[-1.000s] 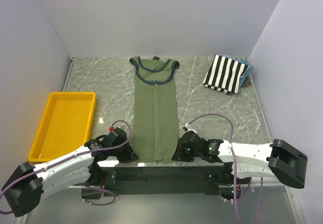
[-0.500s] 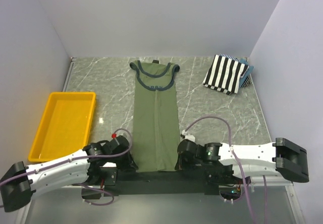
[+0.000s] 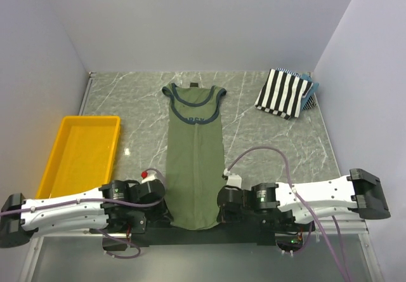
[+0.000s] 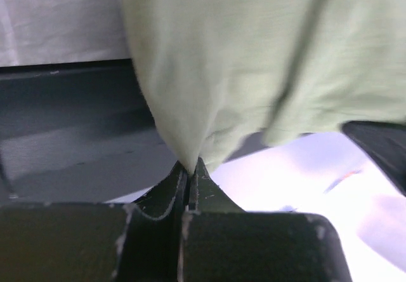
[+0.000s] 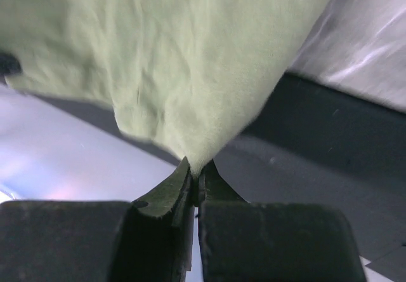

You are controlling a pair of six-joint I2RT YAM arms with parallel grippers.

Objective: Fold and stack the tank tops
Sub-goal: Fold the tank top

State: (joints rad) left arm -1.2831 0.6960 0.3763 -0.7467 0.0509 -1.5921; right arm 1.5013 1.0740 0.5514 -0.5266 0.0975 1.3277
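Observation:
The olive-green tank top (image 3: 195, 155) with navy trim lies lengthwise down the middle of the table, neckline at the far end, hem hanging over the near edge. My left gripper (image 3: 166, 211) is shut on its near left hem corner; the cloth (image 4: 254, 60) runs into the closed jaws. My right gripper (image 3: 219, 207) is shut on the near right hem corner; the cloth (image 5: 184, 60) is pinched there. The black-and-white striped tank top (image 3: 285, 92) lies folded at the far right.
A yellow plastic tray (image 3: 54, 171) stands at the left side of the table. A teal cloth edge (image 3: 313, 86) shows under the striped top. Walls close the table on left, back and right. The dark arm-base plate (image 3: 203, 221) runs along the near edge.
Both grippers have pulled back toward the near edge with the hem. The olive-green top has slid nearer, and its hem now hangs past the table edge.

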